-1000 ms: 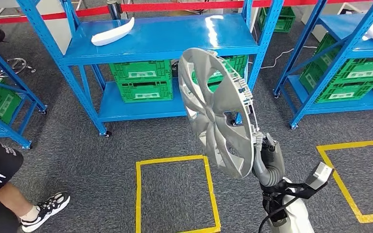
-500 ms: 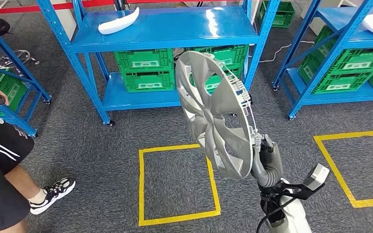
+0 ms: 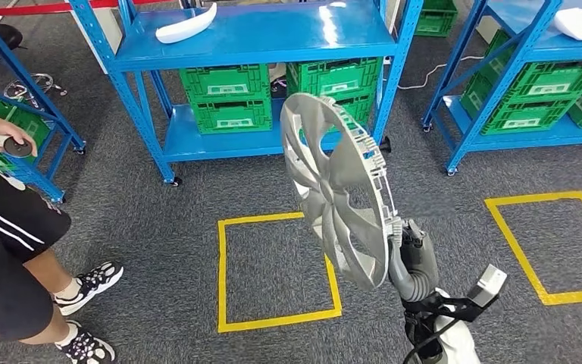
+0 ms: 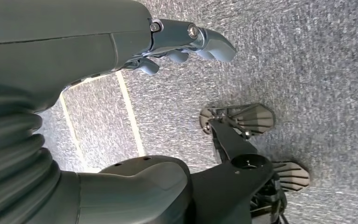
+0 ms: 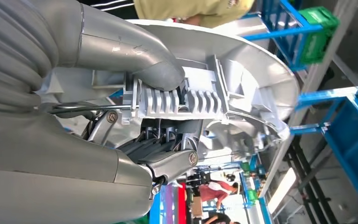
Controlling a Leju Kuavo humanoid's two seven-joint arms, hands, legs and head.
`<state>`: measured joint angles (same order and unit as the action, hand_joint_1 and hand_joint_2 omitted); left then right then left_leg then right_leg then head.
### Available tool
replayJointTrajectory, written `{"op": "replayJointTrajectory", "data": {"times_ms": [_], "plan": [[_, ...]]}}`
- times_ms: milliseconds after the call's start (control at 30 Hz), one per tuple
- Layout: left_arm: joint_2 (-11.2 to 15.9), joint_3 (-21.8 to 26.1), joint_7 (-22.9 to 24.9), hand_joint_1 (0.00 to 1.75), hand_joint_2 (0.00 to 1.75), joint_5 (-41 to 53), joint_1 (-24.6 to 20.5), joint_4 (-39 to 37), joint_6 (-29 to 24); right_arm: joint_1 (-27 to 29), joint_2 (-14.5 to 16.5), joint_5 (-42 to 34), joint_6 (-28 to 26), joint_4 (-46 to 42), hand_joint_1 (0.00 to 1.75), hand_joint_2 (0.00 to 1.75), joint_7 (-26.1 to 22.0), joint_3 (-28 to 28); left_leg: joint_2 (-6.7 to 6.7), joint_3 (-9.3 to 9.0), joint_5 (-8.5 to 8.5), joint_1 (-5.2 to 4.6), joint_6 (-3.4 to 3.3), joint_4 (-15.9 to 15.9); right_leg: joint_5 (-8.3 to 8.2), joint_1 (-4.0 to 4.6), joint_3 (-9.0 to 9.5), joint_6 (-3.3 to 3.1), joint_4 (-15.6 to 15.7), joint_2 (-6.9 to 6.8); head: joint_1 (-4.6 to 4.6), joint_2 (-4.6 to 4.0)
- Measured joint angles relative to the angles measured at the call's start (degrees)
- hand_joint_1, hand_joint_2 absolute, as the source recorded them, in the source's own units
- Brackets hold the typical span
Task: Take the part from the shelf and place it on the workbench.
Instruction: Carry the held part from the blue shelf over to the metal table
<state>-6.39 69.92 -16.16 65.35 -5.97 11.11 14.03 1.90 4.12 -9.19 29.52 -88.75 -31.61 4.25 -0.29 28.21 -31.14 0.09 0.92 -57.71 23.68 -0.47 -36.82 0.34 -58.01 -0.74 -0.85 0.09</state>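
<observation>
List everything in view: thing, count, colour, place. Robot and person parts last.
wheel cover: one, silver, held upright above the carpet.
shelving racks: three, blue, along the far side of the floor.
crates: several, green, on the racks' lower shelves.
moulded parts: two, white, one on the middle rack's top shelf, one on the rack beside it.
floor squares: two, yellow tape, on grey carpet.
person: one, black shorts, at the head view's left edge, holding a dark round thing.
right hand: grey, grips the wheel cover's rim.
left hand: grey, hangs over the carpet, holding nothing.
</observation>
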Motion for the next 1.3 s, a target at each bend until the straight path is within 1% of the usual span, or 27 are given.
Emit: {"op": "replayJointTrajectory", "data": {"times_ms": [67, 100, 167, 233, 267, 300, 333, 400, 467, 500, 567, 633, 667, 733, 767, 800, 833, 867, 933, 1000, 1033, 1100, 1133, 1167, 1233, 1267, 1300], "plan": [[0.0, -0.2, 0.2, 0.00, 1.75, 0.1, 0.1, 0.0, 0.0, 0.8, 0.1, 0.2, -0.1, -0.6, 1.75, 1.75, 0.0, -0.2, 0.04, 0.32, 0.47, -0.15, -0.92, 0.6, -0.76, -0.12, -0.31, 0.71, 0.1, 0.00, -0.01, 0.00], [0.0, -0.2, 0.2, 0.00, 1.75, 0.1, 0.2, 0.0, 0.0, 1.2, 0.1, 0.2, -0.1, -0.9, 1.75, 1.75, 0.0, -0.4, 0.15, 0.71, 0.92, -0.14, -1.45, 0.6, -0.22, -0.22, -0.63, 1.08, -0.3, 0.08, -0.03, 0.00], [0.1, -0.4, 0.1, 0.00, 1.75, 0.3, 0.2, 0.0, 0.0, 1.6, 0.2, 0.3, -0.2, -1.3, 1.75, 1.75, -0.1, -1.0, 0.43, 1.83, 2.04, 0.01, -2.38, 0.7, 3.86, -0.38, -2.06, 1.69, -4.1, 0.26, -0.18, 0.00], [0.1, -0.6, -0.1, 0.00, 1.75, 0.5, -0.1, 0.0, -0.1, 1.8, 0.2, 0.2, -0.1, -1.3, 1.75, 1.75, -0.1, -1.6, 0.54, 3.48, 3.14, -0.12, -2.77, 0.4, 9.28, -0.40, -4.08, 2.09, -11.6, 0.33, -0.35, 0.00], [0.1, -0.7, -0.2, 0.00, 1.75, 0.7, -0.2, 0.0, -0.1, 1.9, 0.2, 0.2, -0.1, -1.3, 1.75, 1.75, -0.2, -1.8, 0.56, 4.37, 3.68, -0.20, -2.81, 0.2, 10.67, -0.40, -4.63, 2.17, -14.8, 0.33, -0.37, 0.00], [0.1, -0.8, -0.2, 0.00, 1.75, 0.8, -0.3, 0.0, -0.1, 1.9, 0.2, 0.2, -0.1, -1.3, 1.75, 1.75, -0.3, -2.0, 0.59, 5.30, 4.20, -0.26, -2.81, -0.1, 10.75, -0.38, -4.43, 2.17, -16.6, 0.34, -0.38, 0.00], [0.1, -0.9, -0.2, 0.00, 1.75, 0.8, -0.3, 0.0, -0.1, 2.0, 0.2, 0.3, -0.1, -1.3, 1.75, 1.75, -0.5, -2.2, 0.63, 6.24, 4.70, -0.29, -2.75, -0.4, 9.66, -0.37, -3.16, 2.08, -16.2, 0.34, -0.40, 0.00], [0.1, -1.0, -0.2, 0.00, 1.75, 0.8, -0.4, 0.0, -0.1, 1.9, 0.2, 0.5, -0.2, -1.3, 1.75, 1.75, -0.6, -2.5, 0.66, 7.93, 5.62, -0.32, -2.49, -1.1, 7.20, -0.27, 2.12, 1.62, -10.1, 0.36, -0.41, 0.00], [0.2, -1.1, -0.2, 0.00, 1.75, 0.7, -0.5, 0.0, -0.1, 1.9, 0.2, 0.8, -0.5, -1.3, 1.75, 1.75, -0.7, -2.6, 0.65, 8.92, 6.52, -0.40, -1.97, -1.4, 7.50, 0.05, 7.27, 0.93, -2.5, 0.40, -0.40, 0.00], [0.2, -1.1, -0.2, 0.00, 1.75, 0.7, -0.6, 0.0, -0.2, 1.9, 0.2, 1.0, -0.7, -1.3, 1.75, 1.75, -0.7, -2.7, 0.65, 9.13, 7.03, -0.40, -1.63, -1.4, 8.09, 0.24, 8.43, 0.59, -0.3, 0.43, -0.44, 0.00], [0.4, -1.1, -0.3, 0.00, 1.75, 0.7, -0.7, 0.0, -0.3, 2.1, 0.3, 1.2, -0.9, -1.3, 1.75, 1.75, -0.9, -2.7, 0.61, 9.29, 8.13, -0.38, -0.89, -1.0, 7.52, 0.35, 8.16, -0.16, 0.5, 0.44, -0.51, 0.00], [0.6, -1.1, -0.3, 0.00, 1.75, 0.7, -0.7, 0.0, -0.4, 2.2, 0.4, 1.3, -0.9, -1.3, 1.75, 1.75, -1.0, -2.8, 0.43, 9.95, 6.70, -0.32, -0.22, -1.9, 6.28, 0.09, 7.24, -1.10, 0.9, 0.26, -0.44, 0.00], [0.7, -1.1, -0.3, 0.00, 1.75, 0.7, -0.6, 0.0, -0.5, 2.2, 0.5, 1.3, -0.9, -1.3, 1.75, 1.75, -1.1, -2.8, 0.33, 10.57, 4.44, -0.26, 0.07, -3.8, 5.57, -0.08, 6.60, -1.45, 1.0, 0.18, -0.30, 0.00], [0.8, -1.1, -0.2, 0.00, 1.75, 0.7, -0.6, 0.0, -0.7, 2.6, 0.5, 1.1, -1.0, -1.3, 1.75, 1.75, -1.3, -3.0, 0.29, 12.14, -1.45, -0.06, 0.51, -10.7, 4.22, -0.06, 5.00, -1.77, 0.9, 0.11, -0.04, 0.00], [0.9, -1.2, -0.2, 0.00, 1.75, 0.7, -0.6, 0.0, -0.8, 2.9, 0.5, 1.0, -1.0, -1.3, 1.75, 1.75, -1.3, -3.1, 0.29, 12.59, -3.21, 0.02, 0.69, -14.2, 3.51, -0.04, 4.07, -1.73, 0.8, 0.10, 0.01, 0.00], [1.0, -1.3, -0.2, 0.00, 1.75, 0.8, -0.6, 0.0, -0.9, 3.3, 0.5, 0.9, -1.0, -1.3, 1.75, 1.75, -1.3, -3.3, 0.30, 12.45, -3.62, 0.07, 0.81, -16.5, 2.81, -0.02, 3.15, -1.66, 0.7, 0.06, 0.01, 0.00], [1.1, -1.4, -0.2, 0.00, 1.75, 0.8, -0.6, 0.1, -0.9, 3.7, 0.5, 0.9, -1.0, -1.3, 1.75, 1.75, -1.4, -3.5, 0.30, 11.45, -2.73, 0.12, 0.85, -17.1, 2.16, -0.02, 2.21, -1.56, 0.6, 0.03, 0.02, 0.00], [1.2, -1.5, -0.2, 0.00, 1.75, 0.8, -0.6, 0.1, -1.0, 4.0, 0.5, 0.9, -1.0, -1.3, 1.75, 1.75, -1.4, -3.7, 0.30, 9.46, -1.17, 0.17, 0.82, -15.6, 1.50, -0.03, 1.30, -1.42, 0.4, 0.02, 0.03, 0.00], [1.4, -1.6, -0.2, 0.00, 1.75, 0.8, -0.7, 0.1, -1.0, 4.4, 0.6, 0.8, -1.0, -1.4, 1.75, 1.75, -1.4, -4.0, 0.25, 3.01, 0.28, 0.16, 0.57, -7.6, 0.28, 0.02, -0.21, -1.00, 0.1, 0.05, 0.07, 0.00], [1.6, -1.6, -0.2, 0.00, 1.75, 0.8, -0.7, 0.2, -1.0, 4.6, 0.6, 0.8, -1.1, -1.6, 1.75, 1.75, -1.4, -4.2, 0.11, -1.69, -0.84, -0.03, 0.01, -0.4, -0.94, 0.09, -0.98, -0.41, 0.0, 0.04, 0.03, 0.00], [1.6, -1.6, -0.2, 0.00, 1.75, 0.8, -0.7, 0.2, -1.0, 4.7, 0.7, 0.7, -1.1, -1.7, 1.75, 1.75, -1.4, -4.2, 0.06, -2.26, -1.29, -0.22, -0.37, 1.1, -1.54, 0.09, -1.16, -0.06, 0.1, 0.02, -0.01, 0.00], [1.7, -1.6, -0.1, 0.00, 1.75, 0.7, -0.4, 0.2, -1.0, 4.8, 0.8, 0.7, -1.1, -1.7, 1.75, 1.75, -1.5, -4.4, 0.24, -1.33, -0.42, -0.30, -1.30, 1.3, -2.36, -0.12, -1.52, 0.67, 0.3, 0.12, -0.01, 0.00], [1.7, -1.6, 0.0, 0.00, 1.75, 0.7, -0.3, 0.2, -1.0, 4.9, 0.8, 0.7, -1.1, -1.8, 1.75, 1.75, -1.5, -4.4, 0.40, -0.69, 0.26, -0.26, -1.81, 1.3, -1.37, -0.19, -1.99, 1.01, -0.3, 0.24, -0.08, 0.00], [1.8, -1.6, 0.0, 0.00, 1.75, 0.7, -0.2, 0.2, -1.1, 4.9, 0.8, 0.6, -1.1, -1.8, 1.75, 1.75, -1.5, -4.5, 0.57, 0.08, 1.03, -0.16, -2.25, 1.3, 0.83, -0.28, -2.66, 1.31, -1.9, 0.36, -0.16, 0.00], [1.9, -1.6, -0.1, 0.00, 1.75, 0.7, -0.1, 0.2, -1.3, 4.9, 0.9, 0.3, -1.1, -1.8, 1.75, 1.75, -1.5, -4.6, 0.71, 1.93, 2.41, -0.13, -2.72, 1.3, 7.13, -0.39, -4.37, 1.75, -8.4, 0.46, -0.38, 0.00], [1.9, -1.6, -0.3, 0.00, 1.75, 0.7, -0.1, 0.2, -1.5, 4.9, 0.9, 0.3, -1.1, -1.8, 1.75, 1.75, -1.5, -4.6, 0.72, 2.88, 3.07, -0.17, -2.78, 1.2, 9.18, -0.42, -5.05, 1.89, -12.2, 0.46, -0.43, 0.00], [1.9, -1.6, -0.5, 0.00, 1.75, 0.6, -0.1, 0.2, -1.6, 4.9, 0.9, 0.6, -1.2, -1.8, 1.75, 1.75, -1.5, -4.6, 0.58, 3.87, 3.72, -0.22, -2.72, 1.1, 9.60, -0.41, -5.33, 1.91, -15.3, 0.48, -0.45, 0.00]]}}
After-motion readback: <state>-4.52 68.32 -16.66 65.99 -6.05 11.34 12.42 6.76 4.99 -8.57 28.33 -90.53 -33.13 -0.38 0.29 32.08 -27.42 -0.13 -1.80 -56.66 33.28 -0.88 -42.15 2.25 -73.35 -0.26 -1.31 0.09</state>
